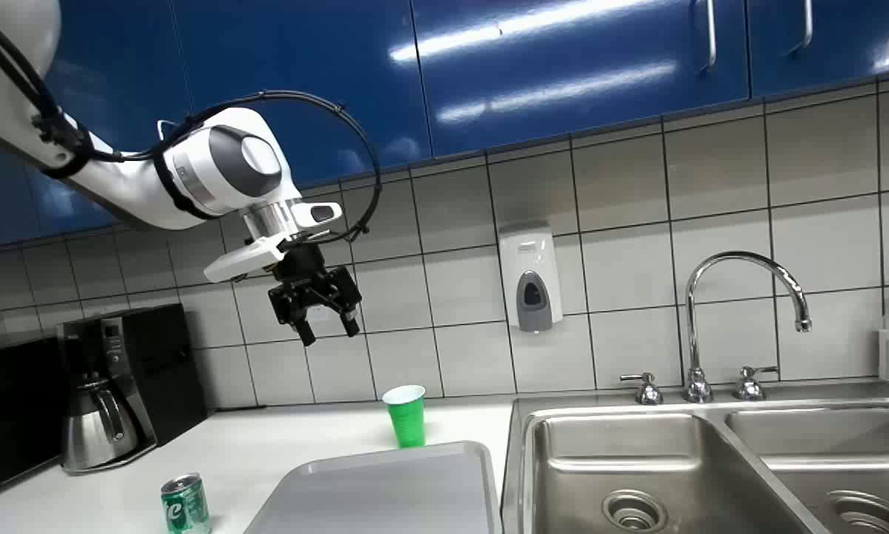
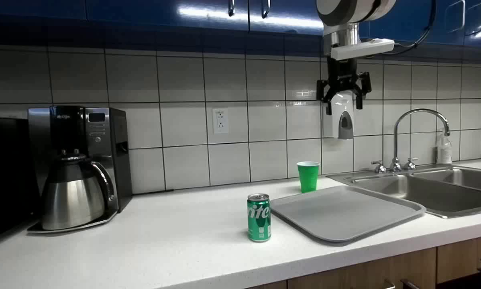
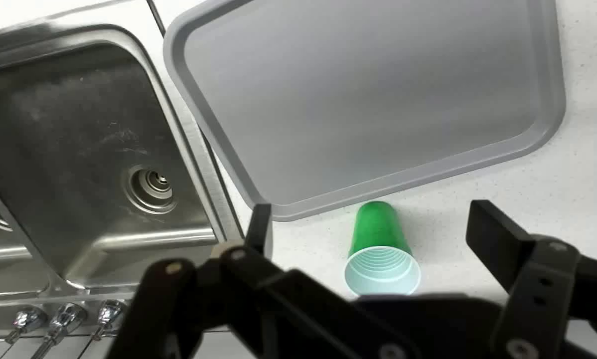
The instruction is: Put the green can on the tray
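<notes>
Hand (image 1: 329, 332) stands spread, empty. I judge the green can (image 2: 259, 217) light, thin-walled, slick: grip gently at mid-body.

White arm (image 1: 136, 182) aloft, wrist (image 1: 268, 219) downward, black fingers (image 3: 497, 240) wide apart below it.

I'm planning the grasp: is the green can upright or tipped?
Upright: the green can stands on the counter, silvery top facing up.

Can't see full tray (image 3: 368, 99) or sink (image 3: 69, 124) in wrist view, cut off at top & L edge resp. Can't read print on soap bottle (image 2: 445, 151) in an exterior view, too sm.
</notes>
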Tool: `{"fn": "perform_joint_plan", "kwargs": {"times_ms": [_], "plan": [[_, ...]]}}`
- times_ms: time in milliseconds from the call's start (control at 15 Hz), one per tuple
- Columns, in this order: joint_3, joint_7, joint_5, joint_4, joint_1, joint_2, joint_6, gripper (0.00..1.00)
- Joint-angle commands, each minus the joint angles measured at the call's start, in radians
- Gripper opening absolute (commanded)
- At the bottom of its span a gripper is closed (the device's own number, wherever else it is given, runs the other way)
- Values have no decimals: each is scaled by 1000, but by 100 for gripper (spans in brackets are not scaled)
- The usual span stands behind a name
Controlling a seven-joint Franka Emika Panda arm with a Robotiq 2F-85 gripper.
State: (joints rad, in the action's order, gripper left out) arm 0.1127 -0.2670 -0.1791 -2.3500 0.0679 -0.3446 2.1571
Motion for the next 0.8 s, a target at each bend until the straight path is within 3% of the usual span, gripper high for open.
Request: {"fn": "perform_joint_plan", "kwargs": {"times_ms": [0,733], "plan": [[-12,-3,-5,2,-13,2,-4,100],[-8,7,0,6,-30,21,11,100]]}}
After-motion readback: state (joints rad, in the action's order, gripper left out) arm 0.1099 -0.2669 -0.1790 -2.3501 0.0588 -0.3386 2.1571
